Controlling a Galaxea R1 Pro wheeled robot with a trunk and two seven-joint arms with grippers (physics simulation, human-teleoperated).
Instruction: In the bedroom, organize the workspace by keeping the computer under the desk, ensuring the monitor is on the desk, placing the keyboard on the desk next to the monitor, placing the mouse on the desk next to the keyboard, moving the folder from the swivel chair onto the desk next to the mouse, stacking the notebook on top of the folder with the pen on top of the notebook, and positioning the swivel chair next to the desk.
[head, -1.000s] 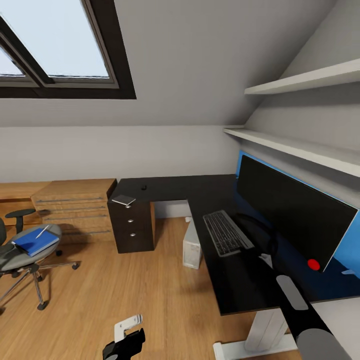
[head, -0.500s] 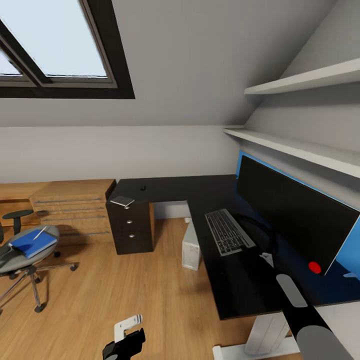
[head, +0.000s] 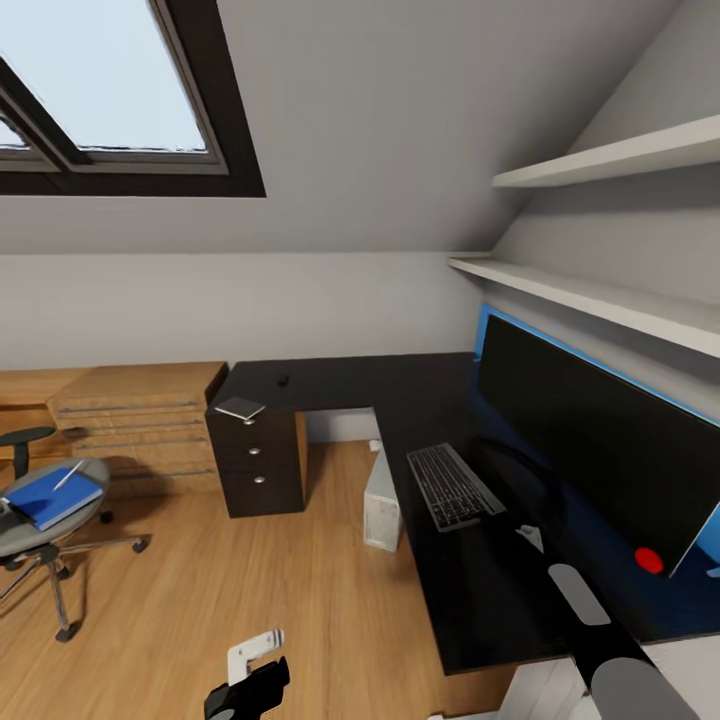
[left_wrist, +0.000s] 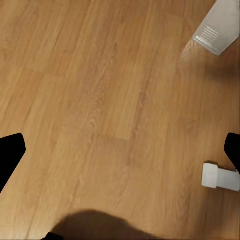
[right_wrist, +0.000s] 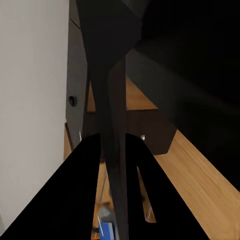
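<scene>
The black monitor (head: 590, 440) stands on the black L-shaped desk (head: 480, 580) at the right. The keyboard (head: 453, 487) lies in front of it. My right gripper (head: 530, 528) reaches to the monitor's stand, and in the right wrist view its fingers (right_wrist: 92, 195) are shut on a thin dark upright piece (right_wrist: 112, 90). The small mouse (head: 284, 380) and the grey notebook (head: 240, 408) lie at the desk's far left end. The white computer (head: 383, 500) stands under the desk. The swivel chair (head: 40, 545) at far left carries the blue folder (head: 52, 497) and the pen (head: 68, 475). My left gripper (head: 250, 680) hangs open over the floor.
A wooden drawer chest (head: 130, 420) stands against the back wall beside the desk's dark drawer unit (head: 258, 460). Two white shelves (head: 600, 290) run above the monitor. Wooden floor (left_wrist: 100, 100) lies between chair and desk, with a white desk foot (left_wrist: 220, 176) close to my left gripper.
The whole head view has shifted: the chair slides toward the picture's left edge and the desk and monitor sit lower and closer, so the camera moved. Both arms keep their pose.
</scene>
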